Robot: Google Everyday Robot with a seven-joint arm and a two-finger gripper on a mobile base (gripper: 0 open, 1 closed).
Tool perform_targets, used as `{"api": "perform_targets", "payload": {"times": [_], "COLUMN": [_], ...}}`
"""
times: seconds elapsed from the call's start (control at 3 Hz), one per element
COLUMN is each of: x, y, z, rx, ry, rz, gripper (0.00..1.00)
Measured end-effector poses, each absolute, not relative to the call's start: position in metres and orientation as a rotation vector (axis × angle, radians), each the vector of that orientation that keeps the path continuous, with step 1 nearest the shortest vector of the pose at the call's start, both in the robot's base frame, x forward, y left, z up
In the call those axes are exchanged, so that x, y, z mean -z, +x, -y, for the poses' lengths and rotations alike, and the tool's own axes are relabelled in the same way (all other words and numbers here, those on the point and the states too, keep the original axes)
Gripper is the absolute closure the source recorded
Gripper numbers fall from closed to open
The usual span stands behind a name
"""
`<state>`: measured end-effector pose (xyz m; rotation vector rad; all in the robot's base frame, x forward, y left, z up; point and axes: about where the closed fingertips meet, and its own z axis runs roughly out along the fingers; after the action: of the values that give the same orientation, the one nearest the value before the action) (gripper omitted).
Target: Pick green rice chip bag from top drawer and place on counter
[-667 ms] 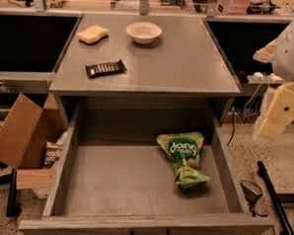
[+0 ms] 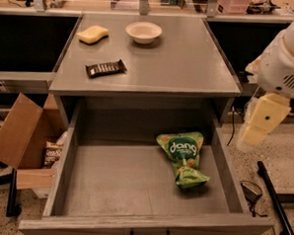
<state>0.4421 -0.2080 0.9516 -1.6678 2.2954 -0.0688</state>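
Nothing is done yet: the chip bag (image 2: 183, 160) lies in the drawer (image 2: 123, 185), and the gripper (image 2: 248, 140) hangs right of the drawer, its opening impossible to tell.

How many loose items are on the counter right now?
3: a yellow sponge back left, a white bowl back centre, a dark candy bar front left. None looks hidden. The end effector hangs right of the top drawer.
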Motion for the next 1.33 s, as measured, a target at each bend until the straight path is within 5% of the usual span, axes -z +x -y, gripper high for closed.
{"api": "perform_targets", "payload": {"times": [1.33], "x": [-0.750], "y": [0.450], "z": [0.206], "rx": [-0.016], "ry": [-1.042], "rz": [-2.811], "gripper": [0.00]}}
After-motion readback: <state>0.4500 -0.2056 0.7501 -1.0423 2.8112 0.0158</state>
